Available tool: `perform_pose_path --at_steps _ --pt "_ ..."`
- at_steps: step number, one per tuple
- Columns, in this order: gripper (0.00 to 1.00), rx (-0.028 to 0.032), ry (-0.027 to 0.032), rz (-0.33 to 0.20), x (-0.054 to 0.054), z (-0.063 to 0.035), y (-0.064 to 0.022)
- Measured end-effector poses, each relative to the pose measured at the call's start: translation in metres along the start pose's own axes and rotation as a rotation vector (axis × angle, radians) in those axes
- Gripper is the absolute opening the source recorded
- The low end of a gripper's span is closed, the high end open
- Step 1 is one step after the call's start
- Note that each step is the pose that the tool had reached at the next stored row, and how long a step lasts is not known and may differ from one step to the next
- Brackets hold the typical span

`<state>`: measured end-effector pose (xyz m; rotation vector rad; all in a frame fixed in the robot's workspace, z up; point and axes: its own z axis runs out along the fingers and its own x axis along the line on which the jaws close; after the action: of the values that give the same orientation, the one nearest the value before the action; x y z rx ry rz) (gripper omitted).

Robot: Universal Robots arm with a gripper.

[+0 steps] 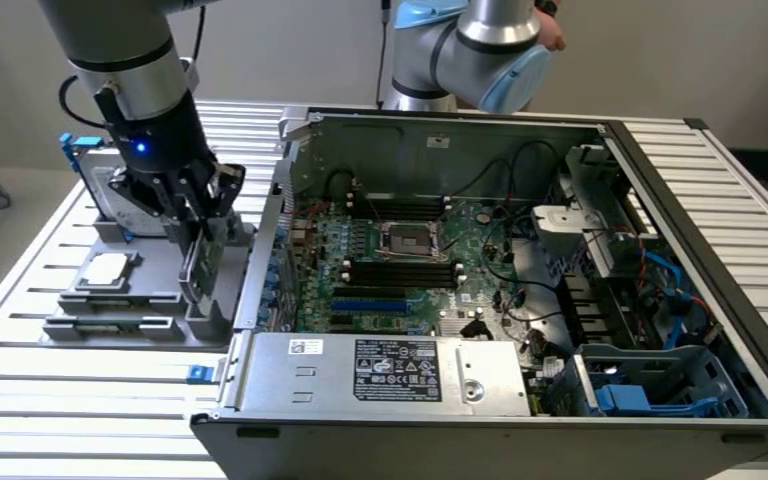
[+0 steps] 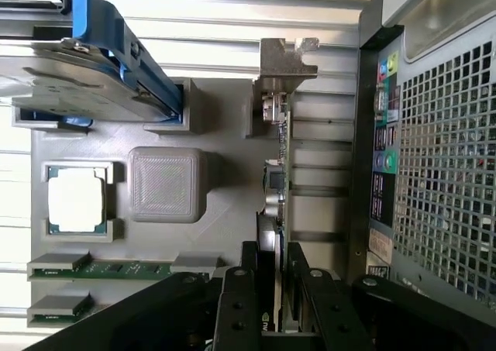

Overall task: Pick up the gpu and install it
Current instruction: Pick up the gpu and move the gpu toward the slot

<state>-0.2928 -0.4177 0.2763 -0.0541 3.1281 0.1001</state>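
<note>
End effector (image 2: 273,252) clamped on upright gpu (image 2: 277,173), in grey holder (image 2: 225,211), beside open computer case (image 2: 442,149)

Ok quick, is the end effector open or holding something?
End effector: closed on the gpu, which stands on edge in the gray holder.

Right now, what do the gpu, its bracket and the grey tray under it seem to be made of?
The gpu: green circuit board, likely fibreglass laminate, seen edge-on, with a black, probably plastic cover. The bracket: bare metal, likely steel, judging by its dull silver sheen and folded tab. The tray: matte grey plastic, perhaps 3D-printed, given the faint layer lines on its surface.
</note>
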Motion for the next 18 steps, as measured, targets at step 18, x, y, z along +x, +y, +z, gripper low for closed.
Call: perform_pose_path --at_steps 18 --pt "0.26 -0.0034 -0.0001 0.000 -0.005 -0.0761 0.0046"
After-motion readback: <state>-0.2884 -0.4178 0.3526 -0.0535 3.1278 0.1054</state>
